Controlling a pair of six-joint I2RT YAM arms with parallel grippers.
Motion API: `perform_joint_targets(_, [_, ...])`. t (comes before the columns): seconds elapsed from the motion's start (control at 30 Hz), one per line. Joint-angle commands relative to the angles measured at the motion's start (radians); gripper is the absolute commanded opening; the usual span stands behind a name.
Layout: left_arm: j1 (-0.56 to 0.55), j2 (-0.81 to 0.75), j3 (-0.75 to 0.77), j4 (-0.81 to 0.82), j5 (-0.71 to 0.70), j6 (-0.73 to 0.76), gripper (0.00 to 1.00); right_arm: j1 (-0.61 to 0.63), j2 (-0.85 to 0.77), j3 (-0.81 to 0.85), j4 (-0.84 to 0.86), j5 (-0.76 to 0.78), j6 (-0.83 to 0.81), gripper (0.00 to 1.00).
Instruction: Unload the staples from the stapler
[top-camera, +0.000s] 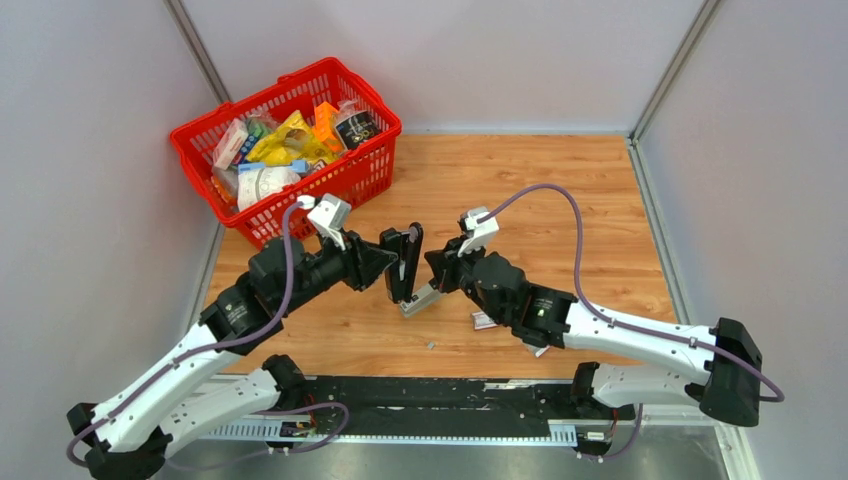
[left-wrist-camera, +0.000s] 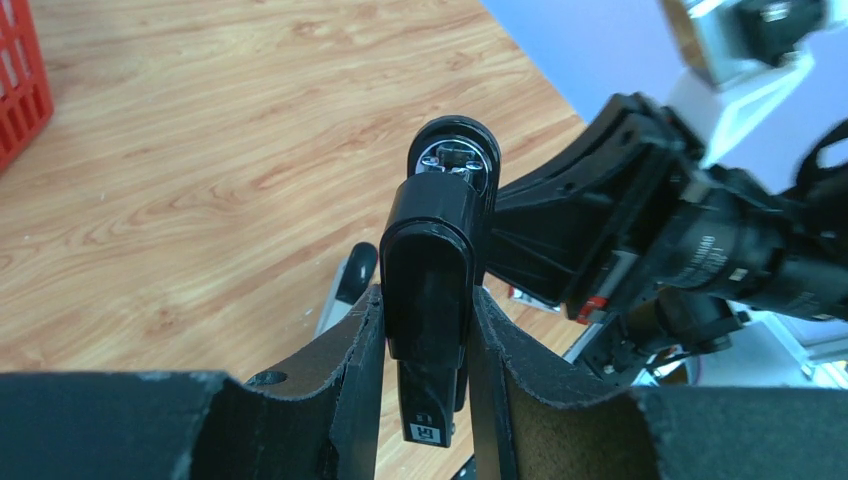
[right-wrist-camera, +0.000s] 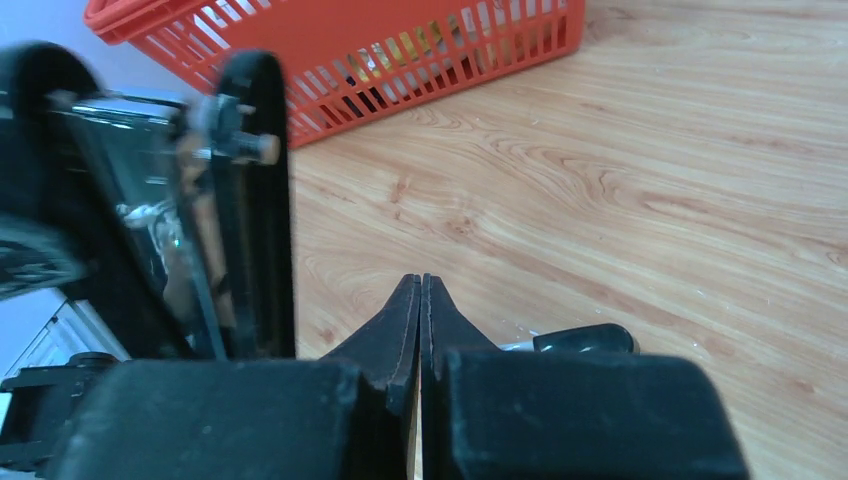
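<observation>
We see the stapler (top-camera: 405, 262) swung open near the middle of the wooden table (top-camera: 560, 200), its black body held upright in the air and clamped between the partly spread fingers of the left gripper (left-wrist-camera: 427, 320), while a separate silver stapler lies on the boards, reaching toward the right gripper (right-wrist-camera: 420, 300). That gripper's jaws are pressed fully together, with nothing visible between them, well above the silver stapler. A red basket (top-camera: 340, 180) of packets sits at the table's far left corner
</observation>
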Motion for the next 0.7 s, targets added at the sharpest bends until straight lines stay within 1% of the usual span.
perform_joint_targets(0.0, [-0.001, 0.038, 0.013, 0.122, -0.043, 0.018, 0.0, -0.002, -0.039, 0.051, -0.03, 0.002, -0.044, 0.0])
perform_joint_targets(0.1, [-0.001, 0.093, 0.023, 0.128, -0.091, 0.054, 0.0, 0.0, -0.068, 0.048, -0.063, 0.027, -0.053, 0.0])
perform_joint_targets(0.13, [-0.001, 0.12, 0.029, 0.125, -0.101, 0.061, 0.0, -0.002, -0.077, 0.05, -0.102, 0.033, -0.053, 0.0])
perform_joint_targets(0.23, [-0.001, 0.196, 0.066, 0.111, -0.179, 0.117, 0.0, -0.002, -0.105, 0.045, -0.159, 0.042, -0.05, 0.0])
perform_joint_targets(0.4, [0.008, 0.39, 0.19, 0.059, -0.243, 0.214, 0.0, -0.002, -0.166, -0.007, -0.228, 0.069, -0.03, 0.0])
perform_joint_targets(0.47, [0.032, 0.459, 0.232, 0.048, -0.224, 0.245, 0.0, -0.002, -0.204, -0.039, -0.254, 0.079, -0.01, 0.0])
perform_joint_targets(0.57, [0.089, 0.555, 0.278, 0.048, -0.148, 0.28, 0.0, -0.002, -0.261, -0.091, -0.273, 0.077, 0.027, 0.0])
perform_joint_targets(0.67, [0.126, 0.692, 0.351, 0.039, -0.096, 0.329, 0.0, -0.002, -0.295, -0.137, -0.273, 0.06, 0.05, 0.0])
